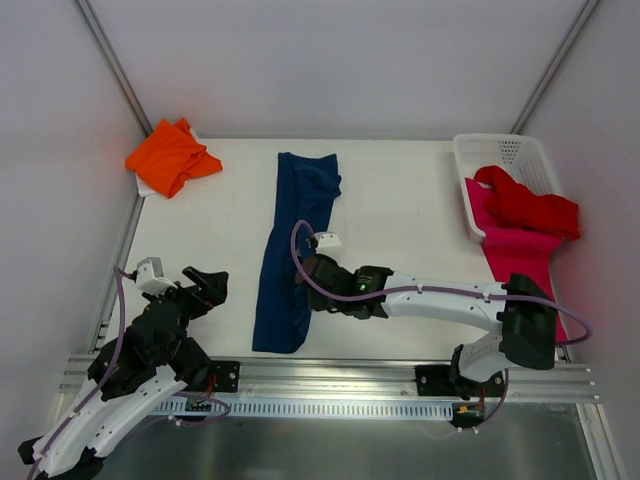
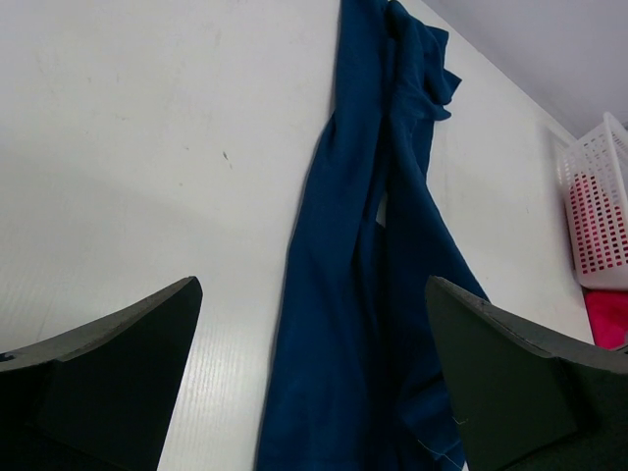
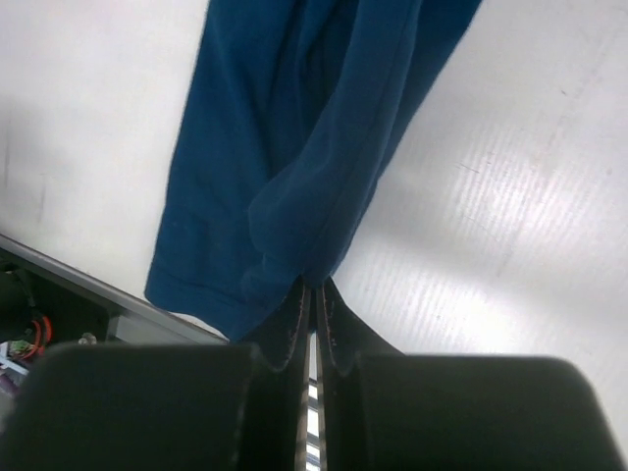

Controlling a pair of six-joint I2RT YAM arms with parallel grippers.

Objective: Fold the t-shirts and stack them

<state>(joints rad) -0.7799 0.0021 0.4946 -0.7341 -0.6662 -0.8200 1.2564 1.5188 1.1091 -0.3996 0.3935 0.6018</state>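
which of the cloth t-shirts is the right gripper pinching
The navy blue cloth t-shirt, a long strip mid-table: the right gripper is shut on its edge. The orange t-shirt, red t-shirt and pink t-shirt lie apart, untouched.

1. The right end effector (image 3: 314,289) has its two dark fingers pressed together, pinching a bunched fold of the navy blue t-shirt (image 3: 294,147) at their tips.
2. The shirt stretches away in long creased folds over the white worktop (image 3: 510,196).
3. A grey metal rail (image 3: 98,292) edges the worktop at lower left.
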